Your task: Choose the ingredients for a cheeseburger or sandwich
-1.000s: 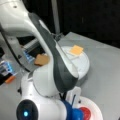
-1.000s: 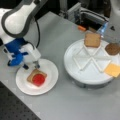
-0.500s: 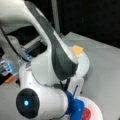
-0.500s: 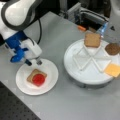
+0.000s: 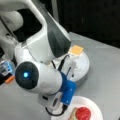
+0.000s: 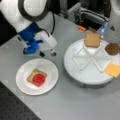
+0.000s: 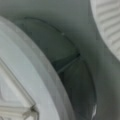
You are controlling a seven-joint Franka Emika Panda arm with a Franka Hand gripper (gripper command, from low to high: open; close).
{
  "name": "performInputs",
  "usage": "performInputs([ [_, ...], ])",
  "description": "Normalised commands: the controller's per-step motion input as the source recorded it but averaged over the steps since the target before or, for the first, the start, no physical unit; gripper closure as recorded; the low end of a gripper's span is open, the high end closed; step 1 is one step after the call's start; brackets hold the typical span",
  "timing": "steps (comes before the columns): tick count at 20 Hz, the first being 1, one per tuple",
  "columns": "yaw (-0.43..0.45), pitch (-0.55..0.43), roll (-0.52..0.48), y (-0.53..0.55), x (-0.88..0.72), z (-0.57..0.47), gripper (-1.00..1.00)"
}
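Your gripper (image 6: 47,53) hung above the round white plate (image 6: 50,72) holding red-tomato-topped tan toast (image 6: 37,77); its claw state I cannot tell.

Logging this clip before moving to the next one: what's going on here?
A Franka arm is assembling a toy sandwich. The round white plate already holds a toast square with a red tomato disc on top. The end effector hangs just above the plate's far edge with nothing visible in it. The divided tray holds another toast square, a dark patty and a yellow cheese square.
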Motion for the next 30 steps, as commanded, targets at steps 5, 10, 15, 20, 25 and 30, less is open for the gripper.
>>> performInputs([
  [5, -0.147, -0.087, -0.390, 0.53, -0.59, 0.06, -1.00],
  [10, -0.145, -0.070, -0.427, 0.46, -0.39, 0.06, -1.00],
  [15, -0.140, -0.053, -0.439, 0.37, -0.31, 0.04, -1.00],
  [20, -0.096, -0.085, -0.398, 0.26, -0.32, -0.02, -1.00],
  [25, -0.064, -0.133, -0.373, 0.29, -0.42, -0.11, -1.00],
  [30, 0.008, -0.195, -0.393, 0.25, -0.40, -0.16, -1.00],
])
